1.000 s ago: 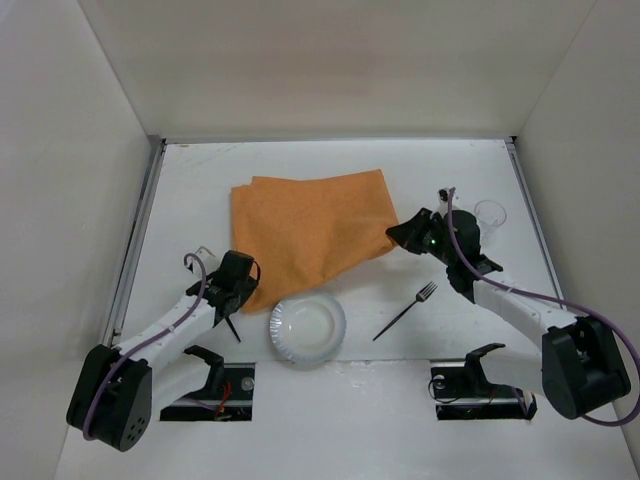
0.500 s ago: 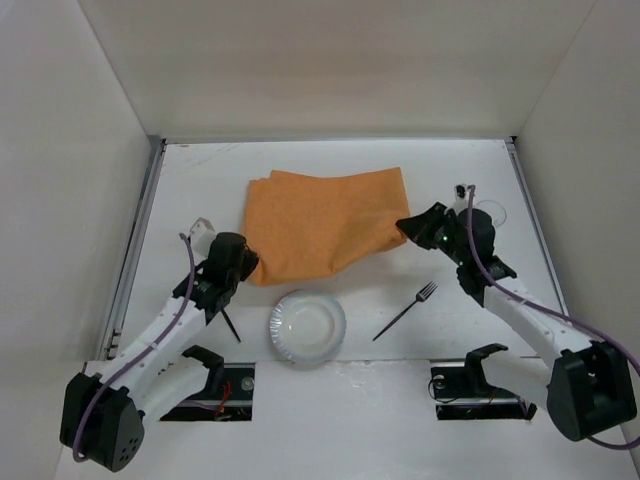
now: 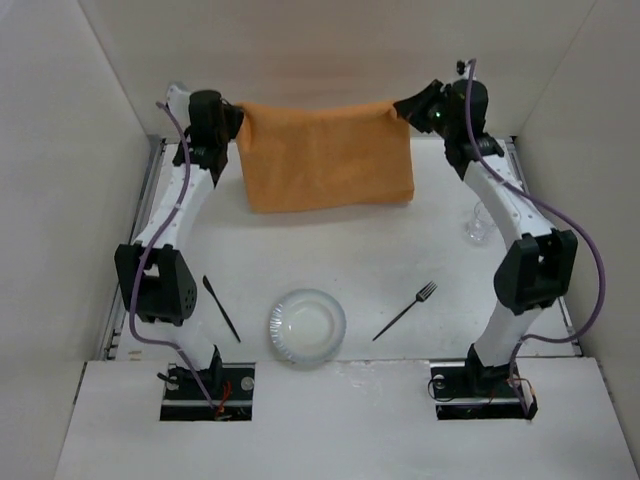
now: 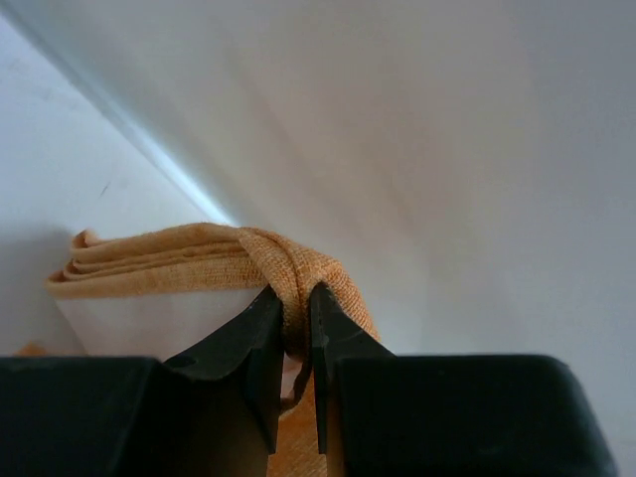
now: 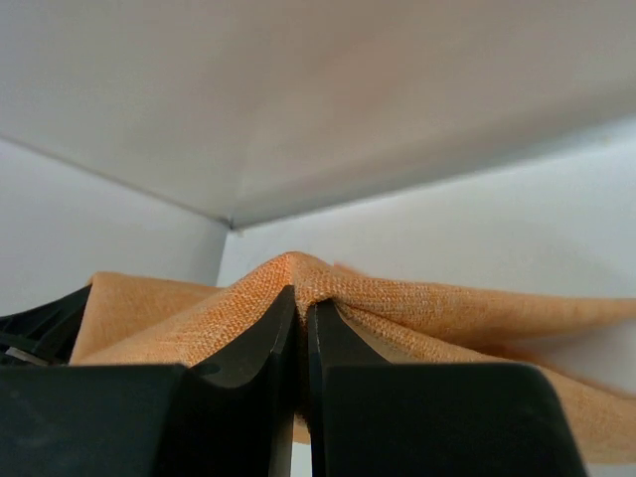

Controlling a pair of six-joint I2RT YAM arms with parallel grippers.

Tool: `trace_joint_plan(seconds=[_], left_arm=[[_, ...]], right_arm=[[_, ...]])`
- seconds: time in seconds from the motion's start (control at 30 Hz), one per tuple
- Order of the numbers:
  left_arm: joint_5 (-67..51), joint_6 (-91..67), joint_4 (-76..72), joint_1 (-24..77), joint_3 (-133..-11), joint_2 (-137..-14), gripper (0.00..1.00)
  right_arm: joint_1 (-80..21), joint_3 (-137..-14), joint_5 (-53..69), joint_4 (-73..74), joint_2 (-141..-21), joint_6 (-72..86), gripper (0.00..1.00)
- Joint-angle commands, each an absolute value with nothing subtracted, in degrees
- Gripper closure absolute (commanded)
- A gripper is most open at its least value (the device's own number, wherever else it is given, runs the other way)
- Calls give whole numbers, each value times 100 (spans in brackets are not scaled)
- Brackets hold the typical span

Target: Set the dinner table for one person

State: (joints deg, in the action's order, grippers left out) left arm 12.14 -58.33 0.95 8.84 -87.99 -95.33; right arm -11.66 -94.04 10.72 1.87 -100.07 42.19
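White worktop [image 3: 330, 250], walled in white. Above it, orange placemat [image 3: 325, 160]: raised off the surface within the last second, hung taut near back wall [image 3: 330, 60]; top corners pinched in left jaws and right jaws. Judged ready for laying out square. Plate [image 3: 307, 327], fork [image 3: 405, 311], knife [image 3: 221, 308], glass [image 3: 479, 225] unmoved.

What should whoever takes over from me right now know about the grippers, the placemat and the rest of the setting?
Left gripper: shut on the placemat's upper left corner.
Right gripper: shut on its upper right corner.
The placemat hangs spread between them over the far part of the dinner table.
The plate, knife and fork lie near the front edge; the glass stands at the right.
Done: nothing laid yet.
Left: lay the placemat flat, then arrange plate, cutlery and glass on it.
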Motion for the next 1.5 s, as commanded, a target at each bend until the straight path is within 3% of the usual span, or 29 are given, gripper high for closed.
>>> trace_joint_plan(seconds=[0.0,0.1,0.17,0.43,0.6,0.73,0.83,0.93,1.0,1.13,1.3,1.4,1.47], left_arm=[[783,-5722,245,611,-10482,-9781,100],[765,-5512,220,567,-10872,-9739,100],[765,-5441,-25,549,-10410,-9389,100],[966,-5300,-2257,759,-5149,-7104,98],[1213,-5572,-2373,1059,-3368,-6794,96],[1169,-5511,-2049,1085,-2849,-6400,92],[1011,-5423,-1610,998,-2541,-5908,85],[976,-5440,-925,945,-2260,-5153,68],[1045,-5458,-460,936,-2189,-4591,61],[1326,-5379,236,970,-2407,-3658,58],[1432,-5388,19,1681,-2733,-4506,56],[1564,-5423,-666,2227,-2856,-5622,56],[1757,-5431,-1088,2394,-2900,-6351,57]], right_arm=[[-945,-11316,1177,544,-10326,4052,99],[-910,-11944,1318,545,-10415,3807,99],[-936,-11543,1432,300,-10153,3517,98],[-1112,-5826,1319,-2281,-8781,3794,98],[-1077,-4124,1108,-2962,-8509,4491,92],[-980,-3762,1090,-2393,-8254,4457,83],[-962,-3534,941,-1760,-7833,4211,66],[-953,-3367,538,-1048,-7200,4149,56],[-971,-3331,160,-626,-6743,4113,55],[-1251,-3541,-421,-123,-6249,3947,53],[-2156,-4042,-667,-140,-6976,3990,83],[-2228,-3999,-1114,-167,-7399,4236,80],[-2228,-3964,-1475,-106,-7593,4333,63]])
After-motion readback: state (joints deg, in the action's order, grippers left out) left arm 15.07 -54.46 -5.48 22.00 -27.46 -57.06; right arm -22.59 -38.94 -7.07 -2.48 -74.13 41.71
